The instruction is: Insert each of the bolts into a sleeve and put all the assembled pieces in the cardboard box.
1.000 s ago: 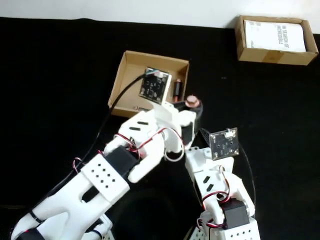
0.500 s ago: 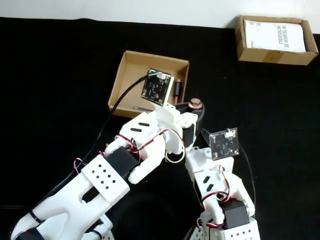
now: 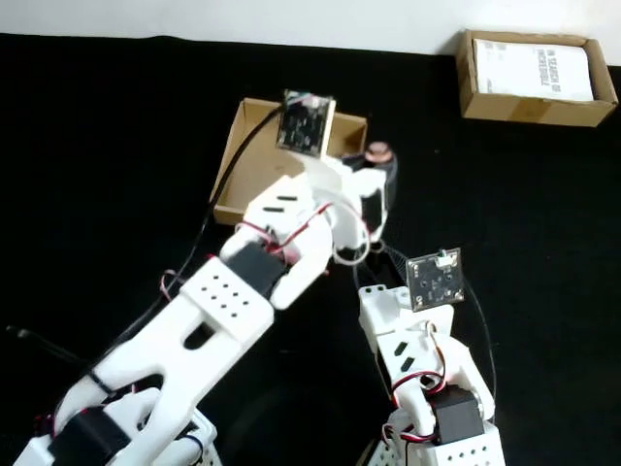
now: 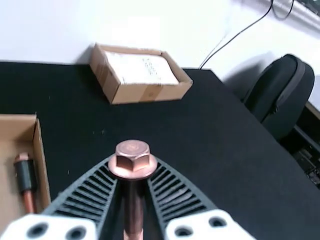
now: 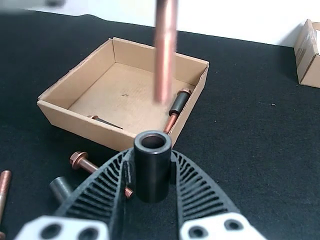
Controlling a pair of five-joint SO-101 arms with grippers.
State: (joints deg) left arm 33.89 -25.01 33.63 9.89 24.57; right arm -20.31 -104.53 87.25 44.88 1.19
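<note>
My left gripper (image 4: 133,181) is shut on a copper bolt (image 4: 132,159), held head-up. In the high view the bolt's head (image 3: 379,152) stands beside the right wall of the cardboard box (image 3: 238,175). My right gripper (image 5: 152,172) is shut on a black sleeve (image 5: 152,167), held upright with its bore open. The bolt's shank (image 5: 165,55) hangs above the sleeve, with a gap between them. One assembled bolt and sleeve (image 5: 177,106) lies inside the cardboard box (image 5: 75,117) by its right wall.
A loose bolt (image 5: 82,161), a loose sleeve (image 5: 62,189) and another bolt (image 5: 4,190) lie on the black table in front of the box. A second box holding a white booklet (image 3: 534,78) sits at the far right.
My left arm has lifted the bolt and carried it farther from the arms' bases, along the box's right wall. The right arm has kept still with the sleeve.
</note>
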